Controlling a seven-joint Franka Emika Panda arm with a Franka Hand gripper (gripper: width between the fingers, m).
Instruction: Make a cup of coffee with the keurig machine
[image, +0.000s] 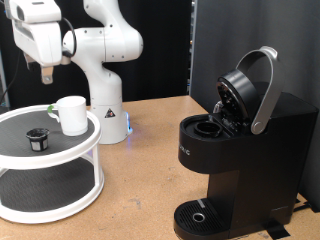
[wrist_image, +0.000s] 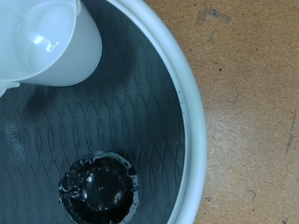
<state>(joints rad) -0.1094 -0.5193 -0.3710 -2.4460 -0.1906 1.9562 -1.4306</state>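
the jaws hang in the air above the exterior view's left part of a two-tier white stand, over its dark upper tray and clear of everything on it. they are fully open, though the exterior view shows them only as a small pale tip under the white hand, and the wrist view does not show them at all. nothing is seen between them.

straight below, the wrist view takes in the coffee pod, a small dark round thing lying on the ribbed tray mat, and the cup, white and upright, near the pod but not touching it. in the exterior view the cup stands on the upper tray with the pod nearer that view's bottom left.

the step in hand looks like a reach for something on the tray. to do it well, the hand should centre over one item before descending, so a finger does not nudge the other.

the arm rises from its base on the table behind the stand, folds at the elbow and carries the hand out, pointing down.

the keurig machine stands well apart at the exterior view's right, its lid raised and the pod chamber open, the drip tray bare.
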